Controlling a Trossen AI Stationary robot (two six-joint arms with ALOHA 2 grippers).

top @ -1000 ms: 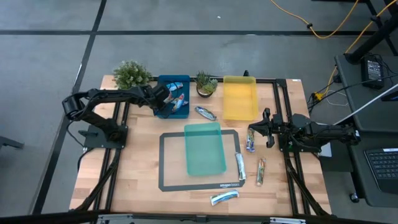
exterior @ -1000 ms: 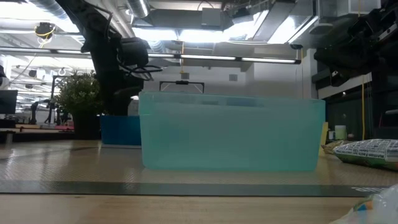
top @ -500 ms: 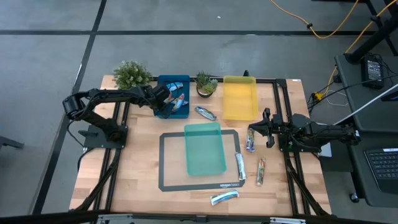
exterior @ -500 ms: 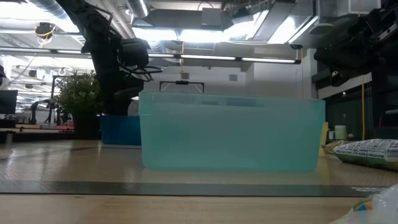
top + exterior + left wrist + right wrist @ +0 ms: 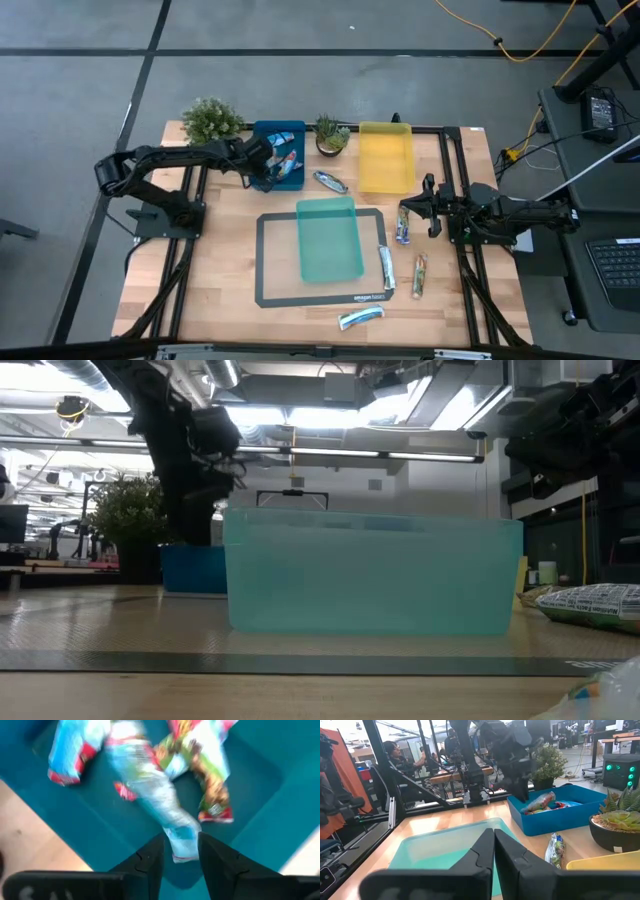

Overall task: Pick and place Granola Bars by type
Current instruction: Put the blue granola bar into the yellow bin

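From above, the left gripper (image 5: pixel 268 168) reaches over the blue tray (image 5: pixel 262 130) at the table's (image 5: pixel 220 260) far side, where several blue-orange granola bars (image 5: pixel 288 166) lie in a heap; the right gripper (image 5: pixel 408 212) sits near the right edge, its fingers pressed together and empty, just beside a bar (image 5: pixel 403 231) on the wood; a silver bar (image 5: pixel 331 181) lies between the blue tray and the yellow tray (image 5: pixel 386 133); the teal tray (image 5: pixel 330 255) stands on a dark mat (image 5: pixel 266 262), with three more bars (image 5: pixel 386 268) scattered at its right and near edge.

At table height, the teal tray (image 5: pixel 372 572) fills the middle; the left arm hangs over the blue tray (image 5: pixel 193 568) behind it.

From the left wrist, the fingers (image 5: pixel 150 862) stand somewhat apart around the end of a pale blue bar (image 5: pixel 155 800) in the tray, seemingly not clamping it, though blur makes contact hard to judge.

From the right wrist, the fingers (image 5: pixel 482 851) meet, pointing across the teal tray (image 5: pixel 442 845).
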